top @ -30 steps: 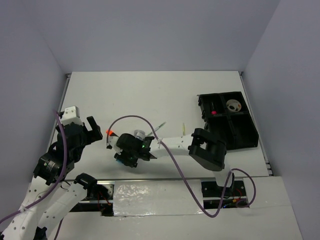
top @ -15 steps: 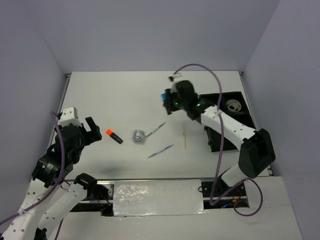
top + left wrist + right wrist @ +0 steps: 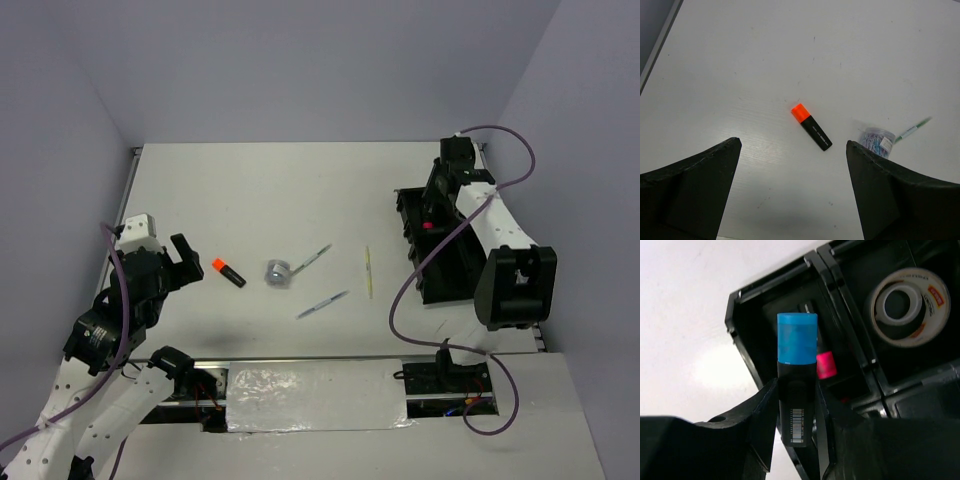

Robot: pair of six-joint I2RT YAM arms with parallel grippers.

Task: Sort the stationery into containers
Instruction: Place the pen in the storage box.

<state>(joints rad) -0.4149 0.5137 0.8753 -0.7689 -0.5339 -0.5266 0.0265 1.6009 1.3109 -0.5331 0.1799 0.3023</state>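
Right arm [image 3: 500, 225] reaches far forward from its base, elbow bent near the desk's [image 3: 280, 190] right edge, wrist over the far end of the black organiser tray [image 3: 450, 285]. Right jaws clamped on the blue-capped highlighter [image 3: 797, 380], gripping the black barrel, cap sticking out past the tips, over the tray's narrow left compartment. A pink-capped highlighter [image 3: 825, 365] lies in that compartment; a tape roll [image 3: 907, 307] lies flat in the next one.

Left arm [image 3: 100, 330] is folded back at the near left, wrist tilted down toward the desk. Left jaws wide open, holding nothing, above the desk.

On the desk, apart from each other but for one white pen touching the tub: orange-capped highlighter [image 3: 811, 127], small clear cylinder tub [image 3: 876, 141], two white pens [image 3: 312, 257] [image 3: 322, 304], yellowish stick [image 3: 368, 271].
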